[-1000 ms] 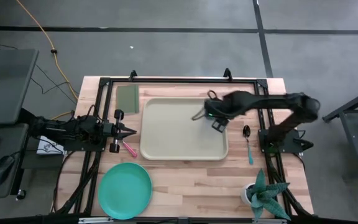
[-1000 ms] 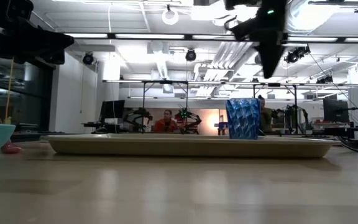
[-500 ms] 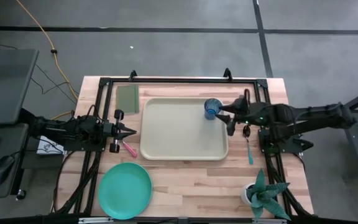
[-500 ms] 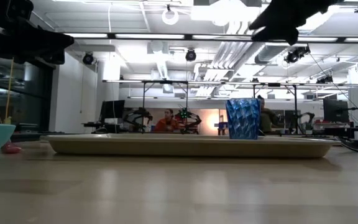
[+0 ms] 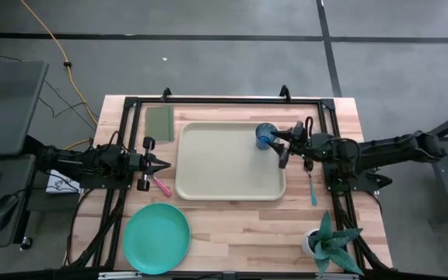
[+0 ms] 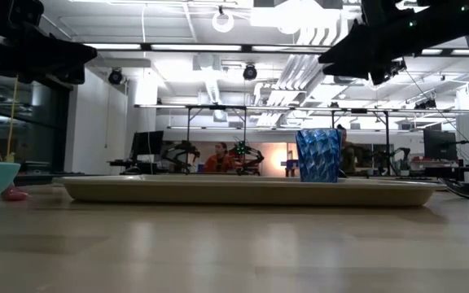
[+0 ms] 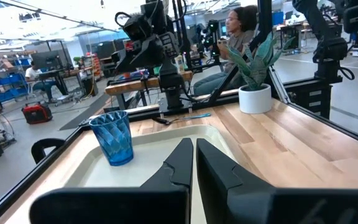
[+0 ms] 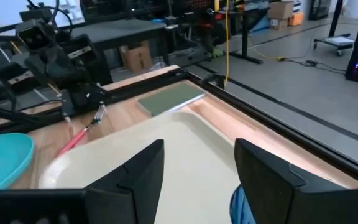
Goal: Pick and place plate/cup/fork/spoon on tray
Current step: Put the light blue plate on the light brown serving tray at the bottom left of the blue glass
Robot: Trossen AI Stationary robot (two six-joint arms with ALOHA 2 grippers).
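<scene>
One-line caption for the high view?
Cup stands on the tray; the open right tool is beside it, while plate, fork and spoon wait outside.

The setting is a robotics laboratory or workshop. A light wooden butcher-block table (image 5: 239, 233) with a black metal frame (image 5: 224, 101) along its edges stands on a grey concrete floor (image 5: 208, 54) marked with dark lines. Exposed white ceiling ducts (image 6: 218, 77) and strip lights run overhead. Further black robot arms on benches (image 6: 238, 153) fill the room behind, where a seated person (image 6: 219, 159) works. A yellow cable (image 5: 57, 47) trails across the floor.
</scene>
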